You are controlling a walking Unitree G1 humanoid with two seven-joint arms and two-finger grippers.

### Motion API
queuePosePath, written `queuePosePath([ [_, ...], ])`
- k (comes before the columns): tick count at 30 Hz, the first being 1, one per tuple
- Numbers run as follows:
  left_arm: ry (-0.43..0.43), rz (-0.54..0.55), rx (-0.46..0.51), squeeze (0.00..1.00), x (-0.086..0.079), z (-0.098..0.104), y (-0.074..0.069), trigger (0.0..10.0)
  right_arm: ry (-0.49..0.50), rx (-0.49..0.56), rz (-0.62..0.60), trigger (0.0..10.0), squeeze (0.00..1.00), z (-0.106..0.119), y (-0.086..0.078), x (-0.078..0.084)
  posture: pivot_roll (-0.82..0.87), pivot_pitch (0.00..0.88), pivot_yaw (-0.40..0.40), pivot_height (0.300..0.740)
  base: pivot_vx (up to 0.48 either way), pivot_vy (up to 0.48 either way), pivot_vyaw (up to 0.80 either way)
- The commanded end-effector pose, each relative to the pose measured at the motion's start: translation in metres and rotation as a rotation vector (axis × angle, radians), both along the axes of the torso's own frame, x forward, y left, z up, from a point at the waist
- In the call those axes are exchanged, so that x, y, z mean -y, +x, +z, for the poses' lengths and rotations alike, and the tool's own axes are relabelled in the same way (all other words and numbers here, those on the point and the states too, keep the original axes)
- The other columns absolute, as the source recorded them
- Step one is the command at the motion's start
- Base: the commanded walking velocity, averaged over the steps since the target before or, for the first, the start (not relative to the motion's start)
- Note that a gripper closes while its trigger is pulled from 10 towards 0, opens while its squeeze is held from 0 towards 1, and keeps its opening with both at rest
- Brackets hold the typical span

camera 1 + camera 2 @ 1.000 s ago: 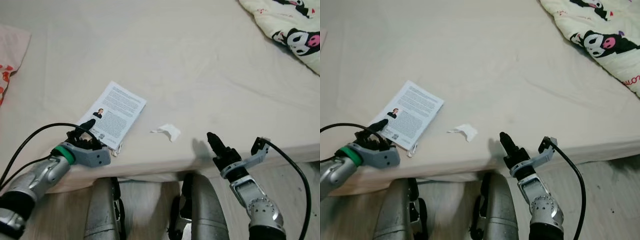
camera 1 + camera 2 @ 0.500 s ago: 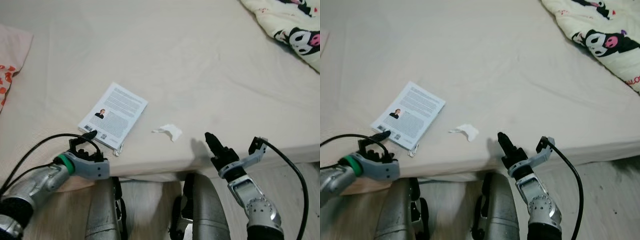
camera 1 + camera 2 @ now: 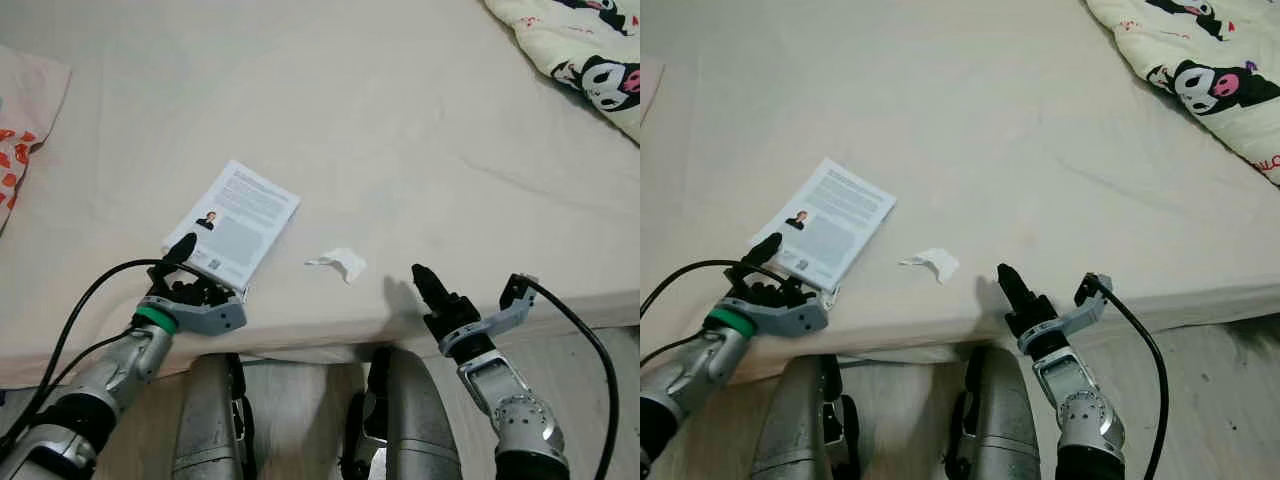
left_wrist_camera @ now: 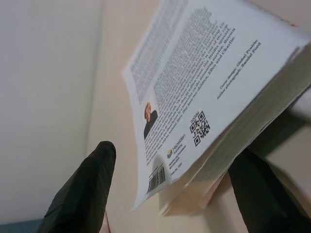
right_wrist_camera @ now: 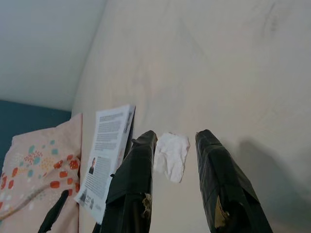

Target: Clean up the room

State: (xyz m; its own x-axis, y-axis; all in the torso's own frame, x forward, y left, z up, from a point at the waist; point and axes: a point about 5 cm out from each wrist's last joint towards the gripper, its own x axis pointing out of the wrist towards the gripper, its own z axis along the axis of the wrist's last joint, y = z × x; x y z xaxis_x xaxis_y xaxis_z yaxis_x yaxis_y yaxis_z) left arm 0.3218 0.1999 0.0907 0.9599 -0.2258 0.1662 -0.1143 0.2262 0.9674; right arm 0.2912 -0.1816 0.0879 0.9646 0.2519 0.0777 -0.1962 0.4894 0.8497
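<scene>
I'm seeing a white paperback book [image 3: 233, 224] lying back cover up near the front edge of the bed [image 3: 400, 130], showing dense text, a small portrait photo, a QR code and a barcode; its near corner is lifting slightly. Just beside it, toward my right, a small crumpled white tissue [image 3: 340, 263] is resting on the sheet.

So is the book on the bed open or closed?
Closed. The book lies slightly tilted on the bed, back cover up, its near corner between the open fingers of the left hand.
</scene>
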Motion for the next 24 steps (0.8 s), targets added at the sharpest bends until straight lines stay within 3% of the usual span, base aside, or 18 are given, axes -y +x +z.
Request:
queuePosePath([
  [1, 0.01, -0.024, 0.011, 0.0, 0.005, -0.003, -0.002, 8.7, 0.005, -0.029, -0.01, 10.0, 0.0, -0.007, -0.005, 0.001, 0.04, 0.278, 0.005, 0.596, 0.0, 0.0, 0.0],
  [2, 0.017, -0.037, 0.011, 0.0, 0.009, -0.004, -0.002, 8.7, 0.005, -0.03, -0.009, 10.0, 0.0, -0.007, -0.005, 0.0, 0.04, 0.278, 0.005, 0.596, 0.0, 0.0, 0.0],
  [4, 0.032, -0.063, 0.02, 0.0, 0.018, -0.008, -0.002, 7.7, 0.008, -0.029, -0.005, 10.0, 0.0, -0.007, -0.004, -0.002, 0.04, 0.278, 0.005, 0.596, 0.0, 0.0, 0.0],
  [5, 0.046, -0.075, 0.017, 0.0, 0.024, -0.011, -0.003, 4.8, 0.008, -0.028, -0.004, 10.0, 0.0, -0.007, -0.004, -0.003, 0.04, 0.278, 0.006, 0.596, 0.0, 0.0, 0.0],
  [6, 0.073, -0.086, -0.008, 0.0, 0.03, -0.019, -0.003, 7.6, 0.01, -0.028, -0.003, 10.0, 0.0, -0.007, -0.003, -0.003, 0.04, 0.278, 0.006, 0.596, 0.0, 0.0, 0.0],
  [8, 0.103, -0.095, -0.037, 0.0, 0.036, -0.026, -0.004, 7.6, 0.011, -0.027, -0.003, 10.0, 0.0, -0.006, -0.003, -0.003, 0.04, 0.278, 0.007, 0.596, 0.0, 0.0, 0.0],
  [9, 0.113, -0.097, -0.061, 0.0, 0.039, -0.031, -0.005, 9.2, 0.011, -0.027, -0.004, 10.0, 0.0, -0.006, -0.003, -0.003, 0.03, 0.279, 0.008, 0.596, 0.0, 0.0, 0.0],
  [11, 0.117, -0.098, -0.072, 0.0, 0.042, -0.033, -0.005, 9.2, 0.011, -0.026, -0.004, 10.0, 0.0, -0.006, -0.003, -0.003, 0.03, 0.279, 0.008, 0.596, 0.0, 0.0, 0.0],
  [12, 0.12, -0.097, -0.079, 0.0, 0.044, -0.035, -0.005, 8.1, 0.011, -0.026, -0.005, 10.0, 0.0, -0.006, -0.003, -0.002, 0.03, 0.279, 0.008, 0.596, 0.0, 0.0, 0.0],
  [13, 0.118, -0.084, -0.084, 0.0, 0.046, -0.035, -0.003, 4.7, 0.012, -0.025, -0.008, 10.0, 0.0, -0.006, -0.004, -0.002, 0.03, 0.278, 0.01, 0.596, 0.0, 0.0, 0.0],
  [14, 0.118, -0.084, -0.084, 0.0, 0.046, -0.035, -0.003, 4.7, 0.012, -0.025, -0.008, 10.0, 0.0, -0.006, -0.004, -0.002, 0.03, 0.278, 0.01, 0.596, 0.0, 0.0, 0.0],
  [16, 0.108, -0.057, -0.085, 0.0, 0.048, -0.033, 0.002, 2.9, 0.013, -0.025, -0.012, 10.0, 0.0, -0.006, -0.004, -0.001, 0.03, 0.278, 0.011, 0.596, 0.0, 0.0, 0.0],
  [17, 0.098, -0.039, -0.078, 0.0, 0.048, -0.031, 0.005, 0.0, 0.014, -0.025, -0.014, 10.0, 0.0, -0.006, -0.005, -0.001, 0.03, 0.279, 0.013, 0.596, 0.0, 0.0, 0.0],
  [24, 0.063, 0.006, -0.032, 0.0, 0.042, -0.021, 0.012, 0.0, 0.017, -0.026, -0.018, 10.0, 0.0, -0.007, -0.005, -0.002, 0.03, 0.279, 0.018, 0.596, 0.0, 0.0, 0.0],
])
